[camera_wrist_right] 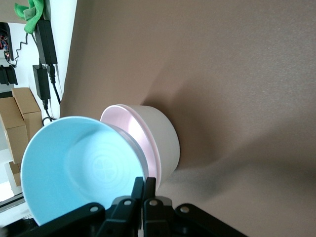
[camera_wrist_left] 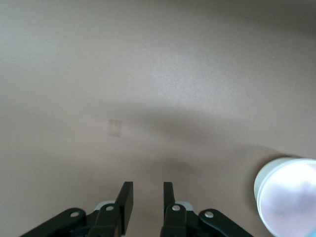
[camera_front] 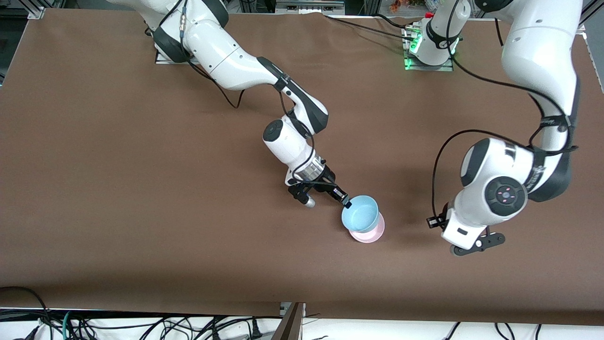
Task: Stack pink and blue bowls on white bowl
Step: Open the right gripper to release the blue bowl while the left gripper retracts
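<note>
The right gripper (camera_front: 348, 204) has its jaws pinched tight on the rim of the light sky-blue plastic bowl (camera_front: 360, 214), holding it tilted just above the stack. Below it sits the pale pink plastic bowl (camera_front: 369, 233), and from the right wrist camera you can see that pink one already nested inside the plain white plastic bowl (camera_wrist_right: 160, 140), pink lip showing just inside the white wall. So by my reckoning the first half is done: pink is on white. Blue is the piece left. It is over the stack but not seated yet, its low edge looking close to the pink rim while the gripped side rides higher. It needs to come level, settle in, and be let go.

Over toward its own end of the table, the left gripper (camera_wrist_left: 148, 202) hangs well above the bare brown tabletop (camera_front: 118, 189), jaws a narrow gap apart with nothing between them. That arm is moving. Its wrist camera catches the stack at the edge of its view, well apart from its fingertips.

Room to move looks generous. The stack stands alone in the middle stretch of the brown surface, a fair way in from the table edge nearest the front camera, with nothing else beside it. The one tight spot, I'd say, is that pinched rim against the pink lip.
</note>
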Available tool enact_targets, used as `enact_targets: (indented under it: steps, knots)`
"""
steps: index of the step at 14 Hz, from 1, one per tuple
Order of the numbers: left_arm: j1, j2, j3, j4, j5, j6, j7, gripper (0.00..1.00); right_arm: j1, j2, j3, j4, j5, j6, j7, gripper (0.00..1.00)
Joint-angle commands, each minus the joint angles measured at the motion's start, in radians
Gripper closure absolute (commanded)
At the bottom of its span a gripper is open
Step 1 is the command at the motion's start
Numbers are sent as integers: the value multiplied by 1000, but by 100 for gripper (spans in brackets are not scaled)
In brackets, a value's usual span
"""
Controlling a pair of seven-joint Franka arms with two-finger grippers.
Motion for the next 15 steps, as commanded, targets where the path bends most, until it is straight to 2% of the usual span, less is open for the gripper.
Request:
enact_targets:
  steps: [1, 2, 4, 6, 8, 11, 15]
  knots:
    - [23, -90, 0, -20, -28, -70, 70, 64, 7, 29, -1, 42, 10, 11, -9, 99]
    - [27, -113, 0, -20, -29, -72, 86, 61, 7, 29, -1, 42, 10, 11, -9, 98]
    - [46, -142, 0, -20, -28, -74, 151, 47, 6, 30, -1, 42, 10, 11, -12, 97]
    - [57, -166, 1, -25, -28, -83, 198, 0, 6, 30, -1, 42, 10, 11, -12, 93]
    - [57, -191, 0, -25, -28, -112, 196, 0, 6, 30, -1, 42, 10, 11, -12, 85]
    - [59, -226, 0, -25, -28, -138, 201, 0, 6, 30, 0, 42, 10, 11, -11, 79]
    - [57, -225, 1, -28, -28, -135, 202, 0, 3, 21, 0, 59, 10, 3, -8, 79]
